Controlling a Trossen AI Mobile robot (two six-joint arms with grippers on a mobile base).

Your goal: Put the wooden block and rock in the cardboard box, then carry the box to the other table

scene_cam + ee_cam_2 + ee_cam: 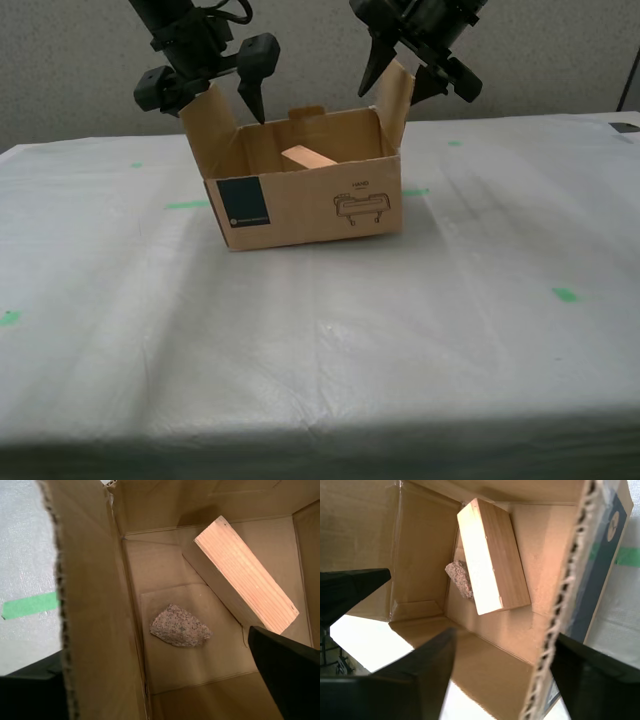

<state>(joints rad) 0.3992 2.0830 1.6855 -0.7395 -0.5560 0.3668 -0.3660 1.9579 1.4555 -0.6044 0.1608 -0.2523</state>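
Straddling side flaps of the brown corrugated cardboard box (pixel 305 205) on the white-sheeted worktop (pixel 320 340): first gripper (pixel 495 670) at 9 o'clock, second gripper (pixel 165 690) at 3, jaws open. Pale wooden block (pixel 245 575) and pinkish rock (pixel 179 626) inside. Risk: flaps could buckle, tipping box.

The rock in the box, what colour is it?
The rock is speckled pinkish-beige with grey flecks, clearest in the second wrist view.

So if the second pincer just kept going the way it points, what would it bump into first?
Probably the box floor beside the block, since one finger already reaches inside; the rock lies off to one side. Depth is unclear.
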